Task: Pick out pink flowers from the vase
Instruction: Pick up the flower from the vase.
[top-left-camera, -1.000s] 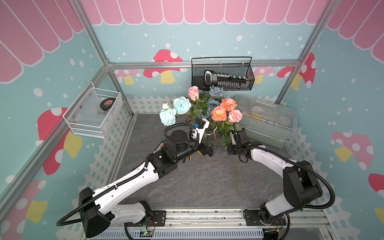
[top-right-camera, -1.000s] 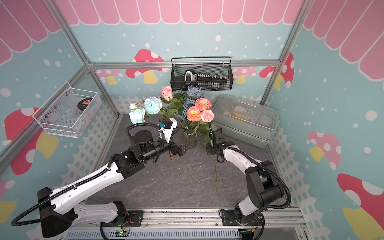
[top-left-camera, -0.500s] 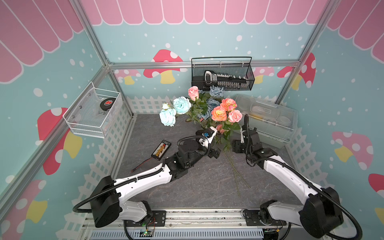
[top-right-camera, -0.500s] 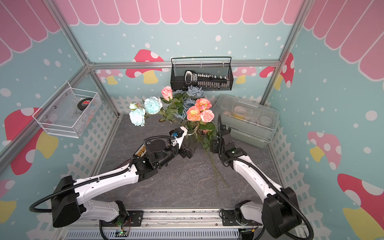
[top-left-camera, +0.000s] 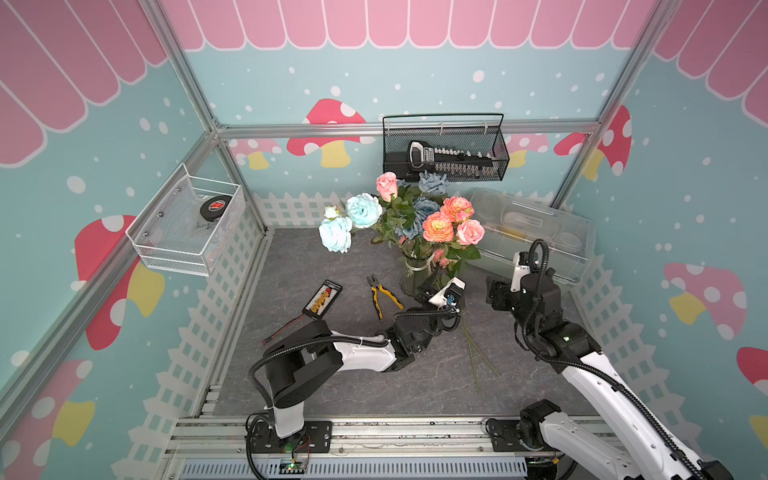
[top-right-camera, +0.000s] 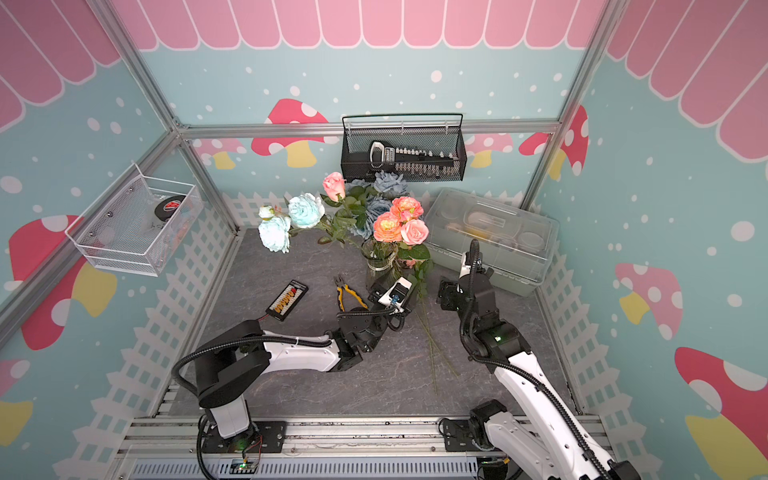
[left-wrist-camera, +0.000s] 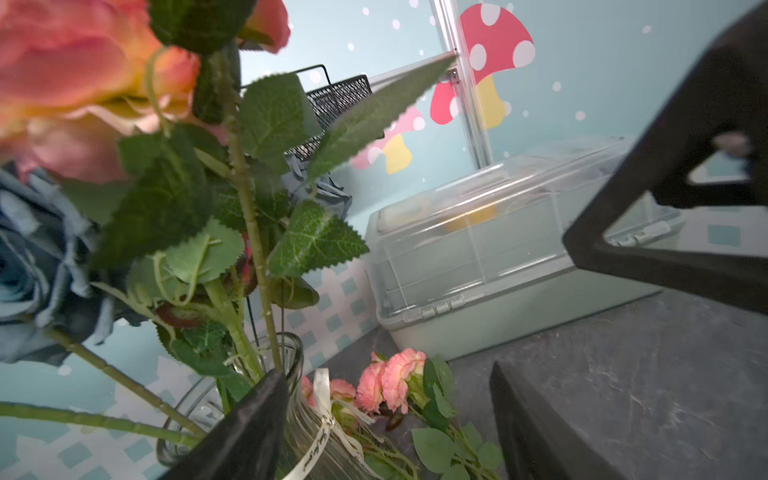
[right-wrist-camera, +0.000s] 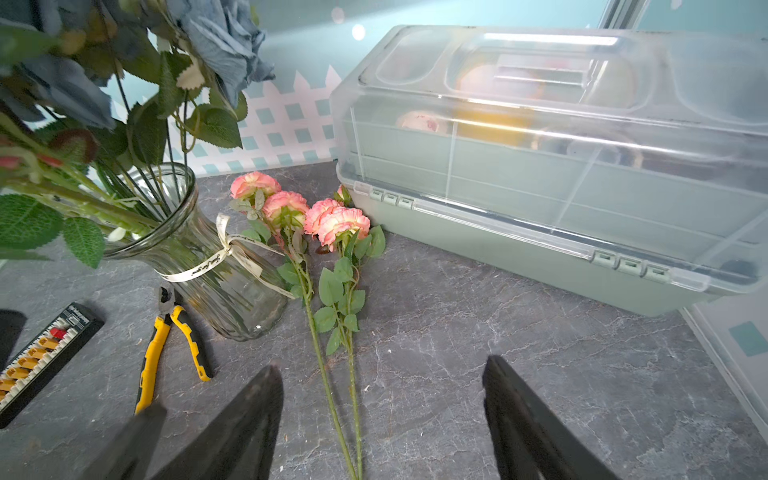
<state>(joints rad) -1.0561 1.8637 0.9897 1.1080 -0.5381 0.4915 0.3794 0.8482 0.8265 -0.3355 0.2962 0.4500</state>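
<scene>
Left wrist view: left gripper (left-wrist-camera: 386, 370), jaws wide, empty, beside vase (left-wrist-camera: 305, 428); pink flowers (left-wrist-camera: 62, 83) stand in it (two sprigs (left-wrist-camera: 390, 380) lie alongside). Best we pinch one pink stem low, lifting straight; right gripper (right-wrist-camera: 382, 363) wide too.

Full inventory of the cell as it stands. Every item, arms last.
vase: one, clear ribbed glass, mid-table
pink flowers in vase: four blooms, pink and coral, in the vase
pink flowers on table: two stems, small pink blooms, lying beside the vase
blue roses: at least two, dusty blue, in the vase
aqua blooms: two, pale aqua, in the vase
pliers: one, yellow-black, on the table
connector strip: one, black, on the table
plastic box: one, translucent, back of the table
black basket: one, back wall, holds black tool
white basket: one, side wall, holds black puck
left gripper: open, by the vase
right gripper: open, empty
</scene>
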